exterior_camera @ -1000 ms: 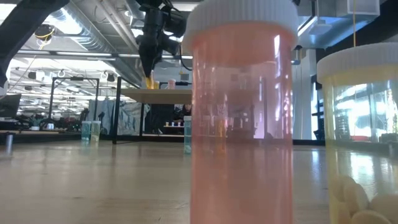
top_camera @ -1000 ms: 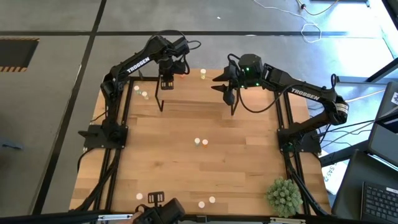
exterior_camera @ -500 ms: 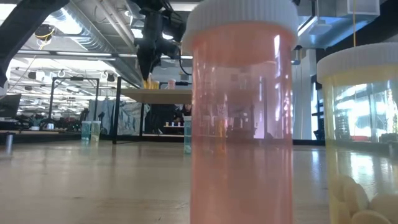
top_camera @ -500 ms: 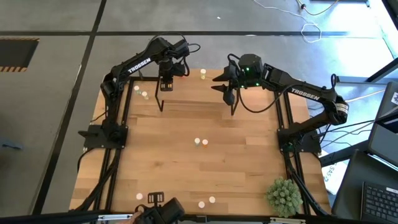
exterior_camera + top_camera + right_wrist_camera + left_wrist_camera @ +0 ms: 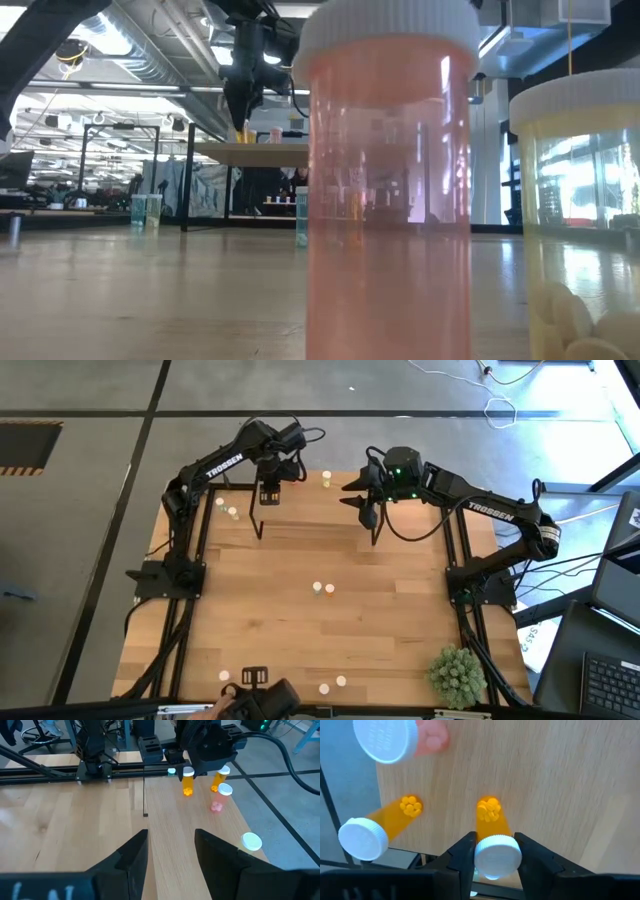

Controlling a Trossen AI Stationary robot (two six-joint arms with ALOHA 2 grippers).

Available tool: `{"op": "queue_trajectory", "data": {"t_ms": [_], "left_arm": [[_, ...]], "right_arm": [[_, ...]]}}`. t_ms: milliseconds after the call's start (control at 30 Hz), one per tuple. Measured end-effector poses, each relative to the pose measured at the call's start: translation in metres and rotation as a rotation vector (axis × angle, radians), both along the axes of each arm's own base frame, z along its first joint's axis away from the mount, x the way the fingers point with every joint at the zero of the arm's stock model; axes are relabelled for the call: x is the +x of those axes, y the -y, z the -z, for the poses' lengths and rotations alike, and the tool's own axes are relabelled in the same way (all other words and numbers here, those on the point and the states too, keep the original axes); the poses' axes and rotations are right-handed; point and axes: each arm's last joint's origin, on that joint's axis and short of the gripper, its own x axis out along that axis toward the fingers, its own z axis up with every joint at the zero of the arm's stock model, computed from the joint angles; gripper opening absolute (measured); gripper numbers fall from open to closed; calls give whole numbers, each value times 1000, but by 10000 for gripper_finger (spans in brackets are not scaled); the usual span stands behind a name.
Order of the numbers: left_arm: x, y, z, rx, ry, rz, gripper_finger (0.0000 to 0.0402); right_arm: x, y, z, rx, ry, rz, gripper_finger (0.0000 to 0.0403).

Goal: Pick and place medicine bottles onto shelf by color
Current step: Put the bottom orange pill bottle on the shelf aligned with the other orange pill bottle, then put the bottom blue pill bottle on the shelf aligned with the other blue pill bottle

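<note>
My left claw (image 5: 492, 851) hangs over the far end of the shelf (image 5: 560, 780), its two fingers (image 5: 462, 857) close on either side of the white cap of an orange bottle (image 5: 493, 842) that stands upright on the board; whether they press the cap or have just parted from it I cannot tell. Just beside my claw stands a second orange bottle (image 5: 377, 827), and a little beyond that a pink bottle (image 5: 400, 740). My right claw (image 5: 170, 852) waits over the shelf too, well apart, fingers part open and holding nothing
</note>
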Motion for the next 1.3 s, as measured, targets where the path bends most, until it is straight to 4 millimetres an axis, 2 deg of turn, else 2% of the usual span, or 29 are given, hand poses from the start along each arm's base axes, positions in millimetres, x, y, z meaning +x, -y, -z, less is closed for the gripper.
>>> {"op": "queue_trajectory", "data": {"t_ms": [767,1067,1300], "left_arm": [[1,2,-1,51,-43,1,181],[-2,2,-21,109,-30,9,212],[-3,9,-35,110,-27,19,216]], "right_arm": [[0,0,0,0,0,0,165],[0,0,0,0,0,0,165],[0,0,0,0,0,0,165]]}}
